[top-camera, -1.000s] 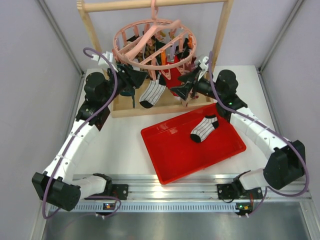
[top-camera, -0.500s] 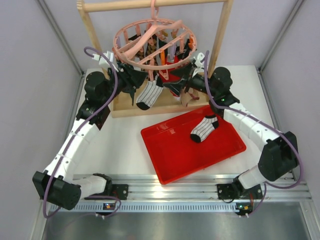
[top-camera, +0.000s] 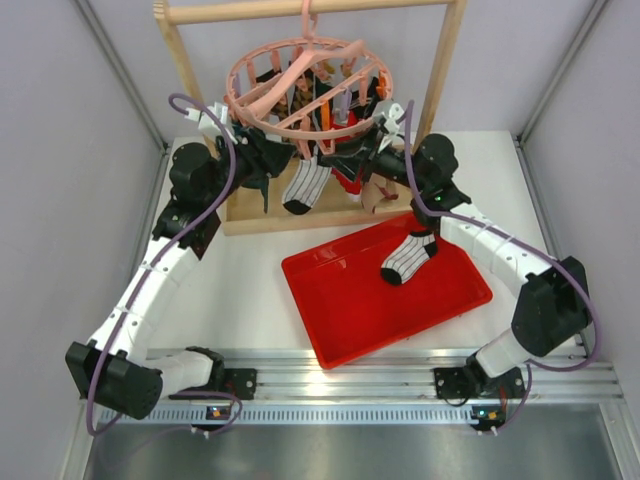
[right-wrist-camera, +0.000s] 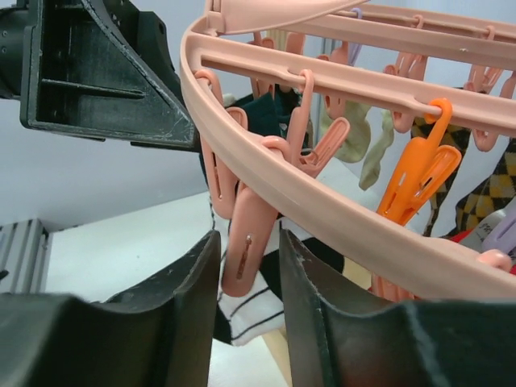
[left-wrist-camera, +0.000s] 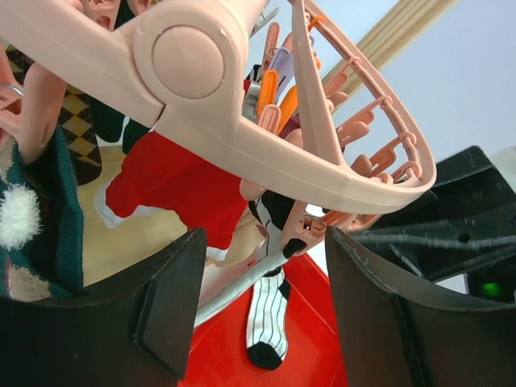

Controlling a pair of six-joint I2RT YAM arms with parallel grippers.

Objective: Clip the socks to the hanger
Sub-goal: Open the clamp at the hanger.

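The pink round hanger (top-camera: 300, 85) hangs from the wooden rack. One striped sock (top-camera: 305, 185) hangs from a pink peg at its front rim. The other striped sock (top-camera: 408, 258) lies in the red tray and also shows in the left wrist view (left-wrist-camera: 270, 318). My left gripper (top-camera: 272, 158) is open just left of the hanging sock, with the hanger's rim (left-wrist-camera: 355, 181) above its fingers. My right gripper (top-camera: 352, 160) is at the rim from the right. In the right wrist view its fingers stand narrowly open on either side of a pink peg (right-wrist-camera: 242, 250), with the hanging sock (right-wrist-camera: 250, 310) behind.
The wooden rack frame (top-camera: 300, 10) and its base stand at the back. A red sock (left-wrist-camera: 173, 181), a dark teal sock (left-wrist-camera: 48, 210) and other socks hang from the hanger. The red tray (top-camera: 340, 310) lies in front of the rack. An orange peg (right-wrist-camera: 419, 173) hangs nearby.
My right gripper has moved left and up, under the hanger's rim, to a pink peg. The hanger and hanging sock have shifted slightly. The left arm has barely moved.
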